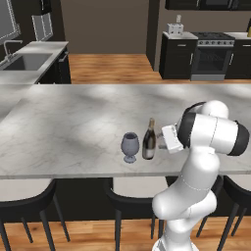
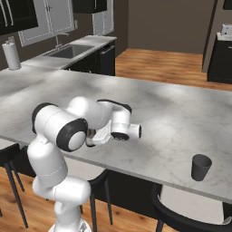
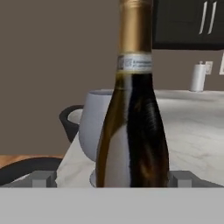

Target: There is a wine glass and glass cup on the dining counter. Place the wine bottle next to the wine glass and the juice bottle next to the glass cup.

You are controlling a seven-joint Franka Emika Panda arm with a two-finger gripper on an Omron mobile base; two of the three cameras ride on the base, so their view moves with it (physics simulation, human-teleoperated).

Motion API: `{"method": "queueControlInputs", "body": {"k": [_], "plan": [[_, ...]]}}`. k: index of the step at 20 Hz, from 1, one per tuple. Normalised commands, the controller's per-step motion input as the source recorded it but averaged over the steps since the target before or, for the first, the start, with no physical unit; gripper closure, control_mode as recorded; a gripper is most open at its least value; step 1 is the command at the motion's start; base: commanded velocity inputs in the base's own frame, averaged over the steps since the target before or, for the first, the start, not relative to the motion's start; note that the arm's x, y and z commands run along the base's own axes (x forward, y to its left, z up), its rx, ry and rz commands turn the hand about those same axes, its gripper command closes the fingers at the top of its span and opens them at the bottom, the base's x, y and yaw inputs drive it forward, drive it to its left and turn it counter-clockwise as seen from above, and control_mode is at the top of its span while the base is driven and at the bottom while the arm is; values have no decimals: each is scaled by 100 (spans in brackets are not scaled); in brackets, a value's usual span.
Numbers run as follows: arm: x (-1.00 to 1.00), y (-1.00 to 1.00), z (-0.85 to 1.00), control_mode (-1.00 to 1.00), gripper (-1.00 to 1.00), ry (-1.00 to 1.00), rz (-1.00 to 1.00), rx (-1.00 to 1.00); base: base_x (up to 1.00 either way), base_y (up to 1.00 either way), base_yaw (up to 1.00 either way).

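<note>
- From the left base view I see the wine bottle [image 1: 149,140] standing straight up on the dining counter [image 1: 73,122], close to the front edge.
- The wine glass [image 1: 130,146] stands just beside it, on the bottle's left in that view. I cannot tell if the two touch.
- My gripper [image 1: 160,138] is at the bottle's right side, low down by its fat part.
- In the hand view the bottle [image 3: 133,127] is very close. One grey finger tip [image 3: 43,179] sits on the left and one on the right, with the bottle between them.
- The claw looks spread a bit wider than the bottle. I cannot tell if the tips press on it or stand just off it.
- In the hand view the wine glass [image 3: 98,127] peeks out from behind the bottle.
- In the right base view I see the glass cup [image 2: 200,167] near the front edge of the counter, well apart from my arm.
- A sink [image 1: 24,61] sits on the far counter on the left.
</note>
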Motion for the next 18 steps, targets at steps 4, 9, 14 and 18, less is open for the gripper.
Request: {"method": "queueControlInputs", "body": {"k": [4,9,14,18], "plan": [[-19,-17,5,-100,-100,0,0,2,0,0,0],[-29,-17,15,-100,-100,1,0,5,0,0,0],[-31,-6,32,-100,-100,18,-2,7,0,0,0],[-30,0,42,-100,-100,27,-3,2,0,0,0]]}}
